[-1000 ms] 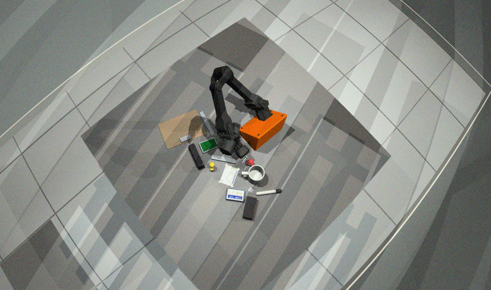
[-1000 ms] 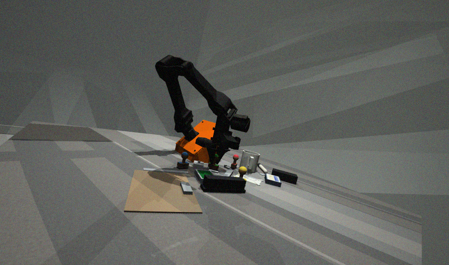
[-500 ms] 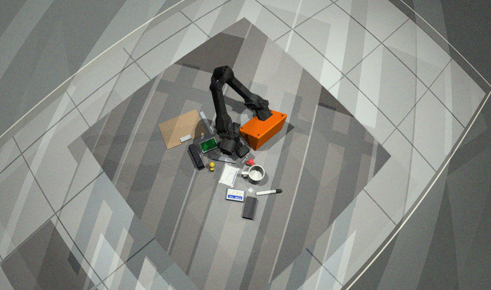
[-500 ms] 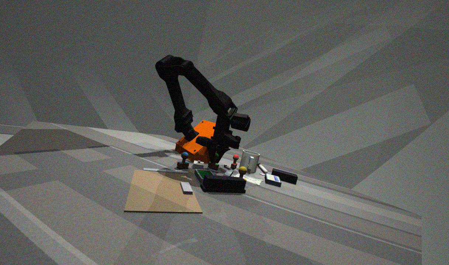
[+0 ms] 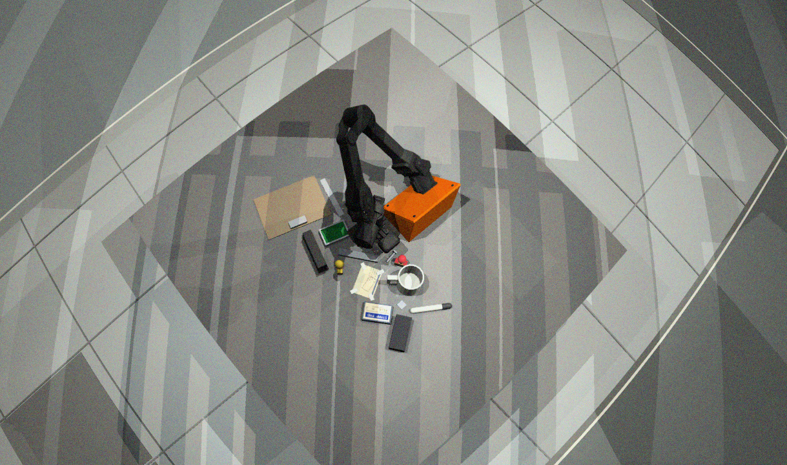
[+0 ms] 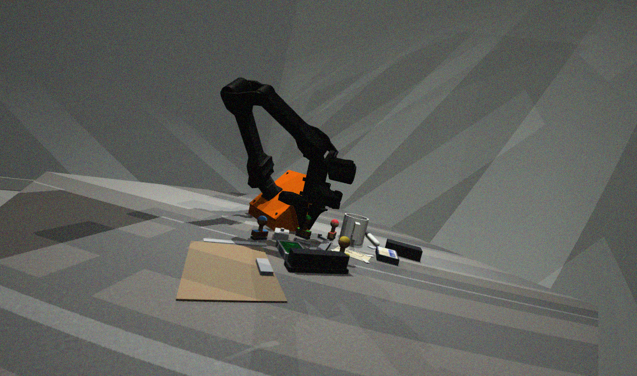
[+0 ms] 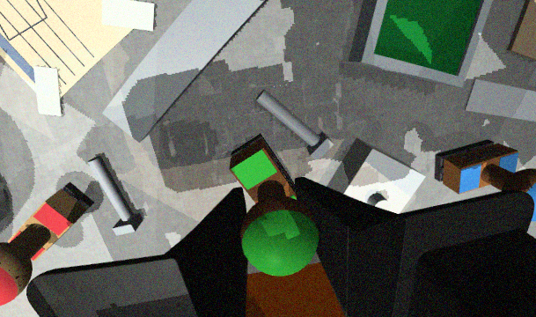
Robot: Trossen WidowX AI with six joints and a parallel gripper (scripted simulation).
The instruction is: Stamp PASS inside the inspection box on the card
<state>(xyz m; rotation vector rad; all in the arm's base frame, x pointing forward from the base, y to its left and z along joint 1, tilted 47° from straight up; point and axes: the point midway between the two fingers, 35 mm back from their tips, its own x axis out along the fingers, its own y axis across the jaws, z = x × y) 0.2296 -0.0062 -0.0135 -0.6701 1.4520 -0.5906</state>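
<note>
The green-knobbed stamp is upright, its brown base with green label low over the bench; I cannot tell if it touches. My gripper points down and is shut on this stamp, below its round knob. The arm hides both in the top view. The open green ink pad lies upper right in the wrist view. The cream card is taped down at the wrist view's upper left. Its outlined box is partly cut off there.
A red stamp and a blue stamp flank the gripper. A yellow stamp, mug, metal strip, two bolts, white block, black bar and labelled tin stand around.
</note>
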